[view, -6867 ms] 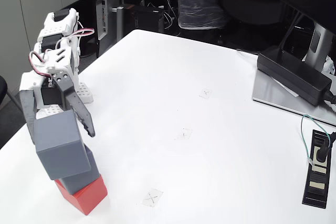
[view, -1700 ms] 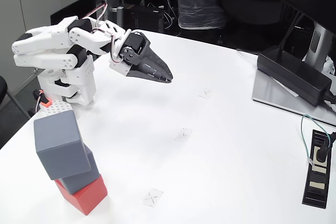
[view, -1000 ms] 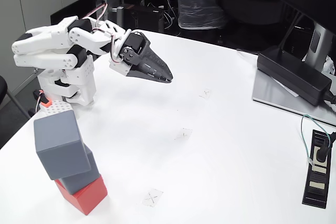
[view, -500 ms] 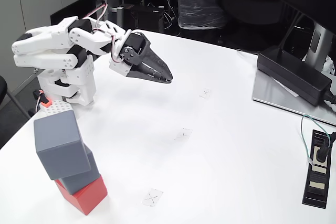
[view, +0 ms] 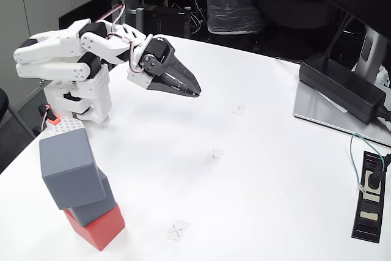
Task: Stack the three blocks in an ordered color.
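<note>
Fixed view: I see my tool [view: 194, 91] pressed together, empty, raised over the desk [view: 256, 163]. The stack lies well down-left, near edge: red block [view: 101, 229], grey block [view: 91, 203], tilted grey block [view: 68, 166] on top.

Fixed view, colour, evenly and brightly lit from above by diffuse room light; no single hard source discernible. White table [view: 256, 169]: near overexposure across its centre, surface texture largely washed out, faint tape marks barely legible. Shadows: soft and pale, a diffuse grey patch on the table beneath the gripper [view: 194, 92], a light one beside the block stack [view: 79, 187]. Background beyond the table's far edge: markedly darker, detail lost in black areas. Glare: mild sheen on the metal monitor base [view: 324, 111] at right. Focus: acceptable throughout, slight softness and compression noise overall. Distortion: no clear bending visible at the frame edges.
</note>
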Robot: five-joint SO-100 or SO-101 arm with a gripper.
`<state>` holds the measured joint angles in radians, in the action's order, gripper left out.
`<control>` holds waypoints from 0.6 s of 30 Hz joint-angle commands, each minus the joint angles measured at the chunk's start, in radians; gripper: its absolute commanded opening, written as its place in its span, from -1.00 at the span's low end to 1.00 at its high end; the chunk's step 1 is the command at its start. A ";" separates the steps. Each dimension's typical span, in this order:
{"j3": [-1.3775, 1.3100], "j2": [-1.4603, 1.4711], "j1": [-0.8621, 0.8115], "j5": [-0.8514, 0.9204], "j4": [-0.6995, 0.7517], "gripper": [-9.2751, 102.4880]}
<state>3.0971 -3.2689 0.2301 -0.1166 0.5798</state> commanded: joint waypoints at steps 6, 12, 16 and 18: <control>-0.005 0.002 -0.005 0.006 0.005 -0.84; -0.005 0.002 -0.005 0.011 0.005 -0.84; -0.005 0.002 -0.005 0.011 0.005 -0.84; -0.005 0.002 -0.005 0.011 0.005 -0.84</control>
<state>3.0971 -3.2689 0.2301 -0.1166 0.5798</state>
